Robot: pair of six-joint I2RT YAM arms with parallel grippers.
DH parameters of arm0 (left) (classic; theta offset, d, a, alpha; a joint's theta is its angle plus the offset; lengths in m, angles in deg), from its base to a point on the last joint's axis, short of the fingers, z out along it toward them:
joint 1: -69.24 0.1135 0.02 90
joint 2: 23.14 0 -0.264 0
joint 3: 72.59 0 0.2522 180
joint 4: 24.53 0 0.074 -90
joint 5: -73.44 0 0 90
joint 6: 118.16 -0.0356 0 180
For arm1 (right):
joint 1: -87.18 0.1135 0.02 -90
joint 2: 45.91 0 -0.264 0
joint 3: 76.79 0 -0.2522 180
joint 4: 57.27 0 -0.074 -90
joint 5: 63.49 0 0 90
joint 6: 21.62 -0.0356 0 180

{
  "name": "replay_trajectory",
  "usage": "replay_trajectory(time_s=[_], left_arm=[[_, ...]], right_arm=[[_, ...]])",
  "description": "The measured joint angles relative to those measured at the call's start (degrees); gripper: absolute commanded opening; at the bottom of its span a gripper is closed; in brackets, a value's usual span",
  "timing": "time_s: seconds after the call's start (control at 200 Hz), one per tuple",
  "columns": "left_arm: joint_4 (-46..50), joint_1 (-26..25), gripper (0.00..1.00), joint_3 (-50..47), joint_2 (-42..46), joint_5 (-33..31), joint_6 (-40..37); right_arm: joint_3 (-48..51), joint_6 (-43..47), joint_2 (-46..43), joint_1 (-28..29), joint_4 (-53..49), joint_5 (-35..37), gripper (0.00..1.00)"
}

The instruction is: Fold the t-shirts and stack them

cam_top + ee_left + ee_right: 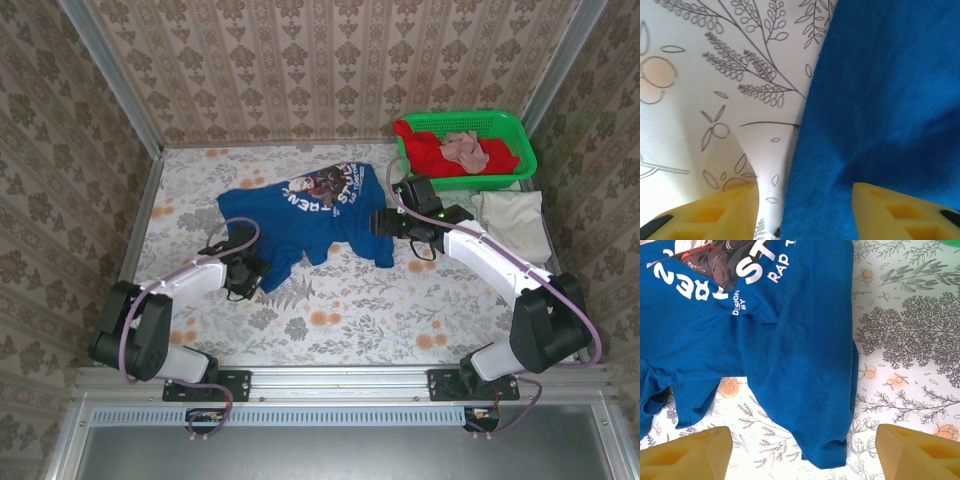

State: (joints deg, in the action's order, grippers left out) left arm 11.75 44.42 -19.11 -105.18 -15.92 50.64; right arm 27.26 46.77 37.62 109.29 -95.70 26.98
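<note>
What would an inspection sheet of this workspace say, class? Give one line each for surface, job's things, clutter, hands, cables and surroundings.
Surface: floral tablecloth, lying flat.
Job's things: blue t-shirt lies rumpled mid-table, print up, not yet folded; cream-white shirt lies at the right edge, in front of the basket.
Clutter: green basket at the far right holds a red cloth and a pink cloth.
Hands: left hand is open, straddling the blue shirt's edge; right hand is open over its sleeve.
Cables: purple cables run along both arms.
Surroundings: patterned walls on three sides; metal rail at the near edge.
</note>
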Motion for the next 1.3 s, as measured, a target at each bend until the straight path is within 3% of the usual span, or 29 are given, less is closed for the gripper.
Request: replay_trajectory(time_s=[0.26,0.43,0.565,0.68,0.8,1.065,1.3], left_arm=[[2.54,-0.61,0.45,3.56,-3.82,-1.16,2.23],[4.90,-0.61,0.36,5.05,-5.38,-1.51,2.29],[6.71,-0.61,0.13,5.57,-6.01,-1.99,2.71],[8.24,-0.61,0.00,5.77,-6.25,-2.23,2.14],[8.17,-0.61,0.00,5.73,-5.99,-2.36,1.33],[7.48,-0.39,0.00,4.98,-5.20,-2.69,1.11],[4.07,0.46,0.00,5.33,-5.18,-2.64,0.04]], right_arm=[[-0.11,0.42,0.11,0.00,-0.37,-1.18,0.76],[-0.11,0.42,0.70,0.00,-0.37,-1.73,0.76],[-0.11,0.37,1.73,0.00,-0.42,-2.03,0.75],[0.22,-0.72,1.60,-0.46,-0.68,-1.03,0.70],[2.86,-2.71,1.18,-2.99,-1.51,0.00,0.56],[14.60,2.56,-0.57,-6.32,-0.98,-4.79,0.54],[14.08,4.96,4.85,-4.61,3.52,-8.92,0.49]])
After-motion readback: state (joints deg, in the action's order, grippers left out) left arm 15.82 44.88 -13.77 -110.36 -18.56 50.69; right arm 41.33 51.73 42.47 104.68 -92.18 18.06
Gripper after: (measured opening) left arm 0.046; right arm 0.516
